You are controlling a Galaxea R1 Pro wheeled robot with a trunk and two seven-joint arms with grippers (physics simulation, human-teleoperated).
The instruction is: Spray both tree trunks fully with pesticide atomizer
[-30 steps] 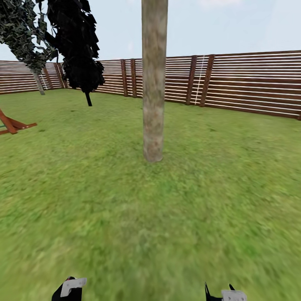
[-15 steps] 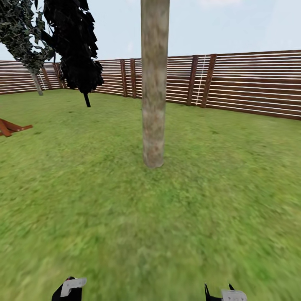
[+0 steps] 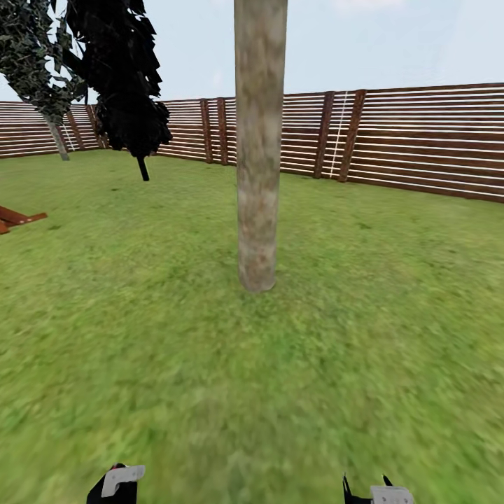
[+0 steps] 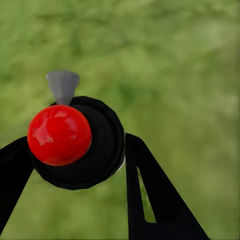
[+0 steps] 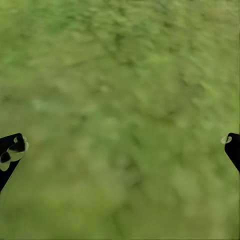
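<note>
At the far left of the head view, a red-brown wooden frame (image 3: pixel 17 219) pokes in from the edge, lying low on the lawn (image 3: pixel 350 336). Behind it stands a thin-stemmed tree with grey-green mottled foliage (image 3: pixel 31 59), and just to its right a second thin-stemmed tree with near-black leaves (image 3: pixel 122 77), its slim dark stem meeting the grass near the fence. The brown slatted fence (image 3: pixel 420 140) runs across the whole background under a pale sky.

Middle of the view: one thick, pale grey-brown tree trunk (image 3: pixel 259 140) rises straight out of the grass and runs off the top of the picture (its crown cannot be seen). Its bark is blotchy, and its foot sits well ahead of the robot, with open grass between.

At the bottom edge the left pincer (image 3: pixel 117 483) shows as a black-and-white tip, and to the right of it the right pincer (image 3: pixel 378 492) likewise.

In the left wrist view, the left pincer (image 4: pixel 75 150) is clenched on the pesticide atomizer (image 4: pixel 95 145): a round dark body seen end-on, with a glossy red ball on it and a pale grey nozzle jutting past it, the black fingers (image 4: pixel 150 195) pressed against its sides, grass blurred below.

In the right wrist view, the right pincer (image 5: pixel 120 145) is released, its two fingertips (image 5: pixel 11 150) spread wide apart at opposite edges, holding nothing, above blurred green grass.
</note>
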